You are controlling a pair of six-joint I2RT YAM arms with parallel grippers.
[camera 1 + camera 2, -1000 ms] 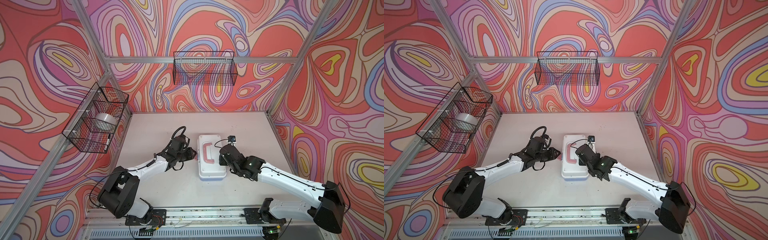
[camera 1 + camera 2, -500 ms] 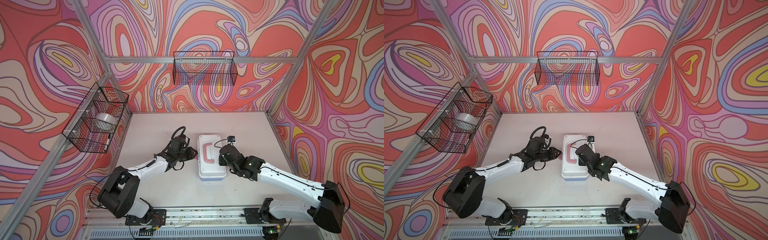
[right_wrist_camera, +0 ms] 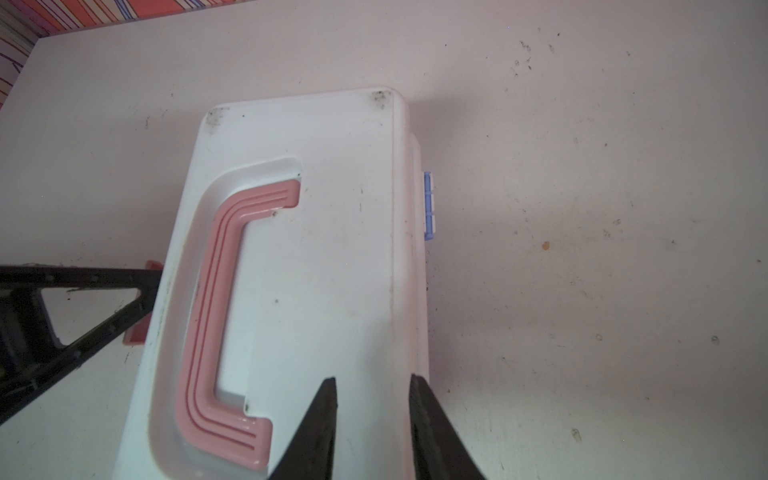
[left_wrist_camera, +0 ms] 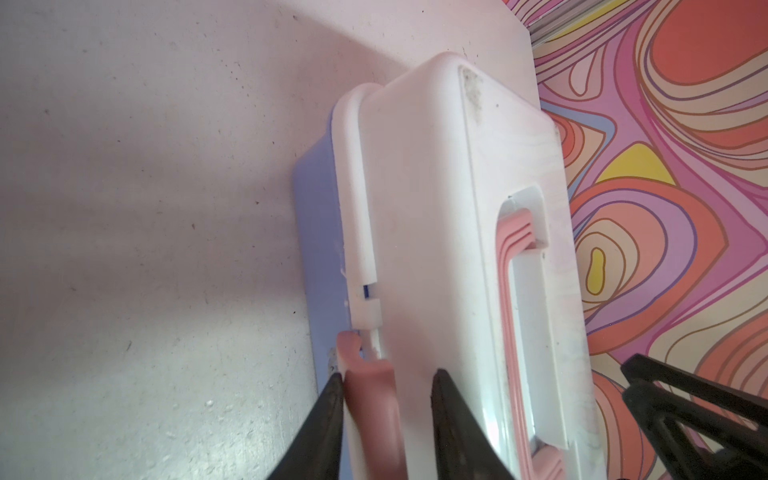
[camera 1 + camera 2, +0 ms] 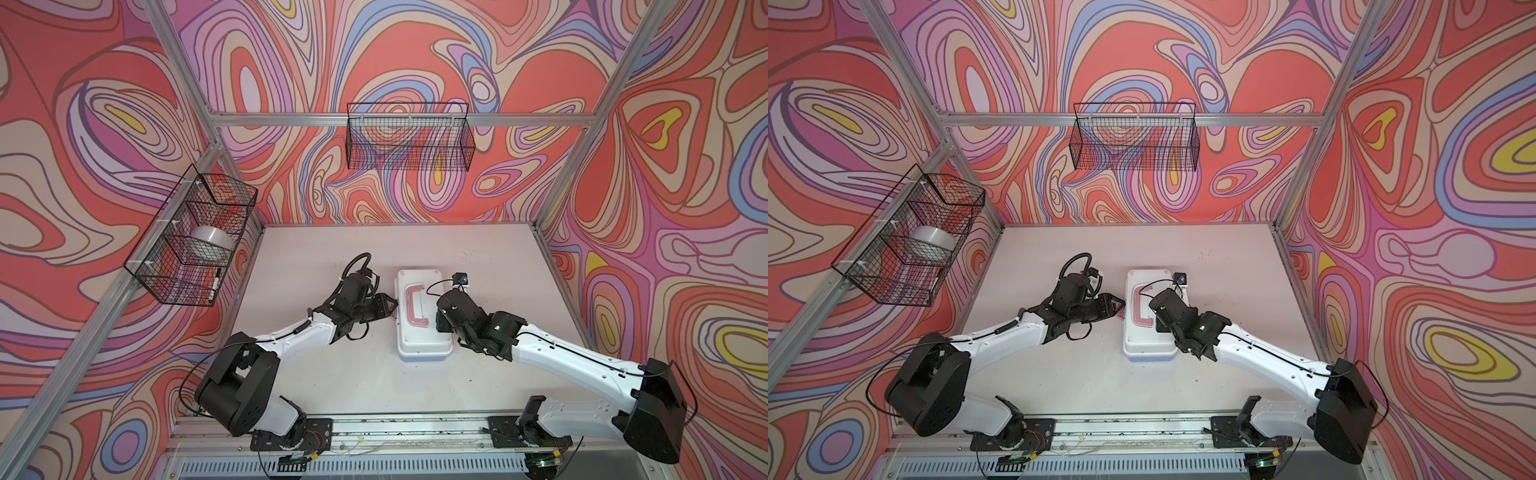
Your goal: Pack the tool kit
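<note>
The tool kit [image 5: 422, 345] lies closed in the middle of the table: a white lid with a pink handle [image 5: 413, 307] over a light blue base [image 4: 320, 232]. My left gripper [image 4: 388, 374] is at the box's left side. Its jaws stand apart astride the pink latch [image 4: 370, 390], one finger touching the latch and the other over the lid. My right gripper [image 3: 372, 380] rests on the lid's right edge, jaws a little apart, with only lid surface between them. Both top views show the box [image 5: 1148, 345] between the two arms. No loose tools are in view.
A black wire basket [image 5: 409, 141] hangs on the back wall. Another basket [image 5: 195, 237] on the left wall holds a white tape roll [image 5: 210, 241] and a marker [image 5: 214, 284]. Aluminium frame posts stand at the table's corners. A blue hinge [image 3: 428, 205] sticks out on the box's right side.
My left gripper's jaws have parted a little at the latch. The box and the right arm have not moved.
</note>
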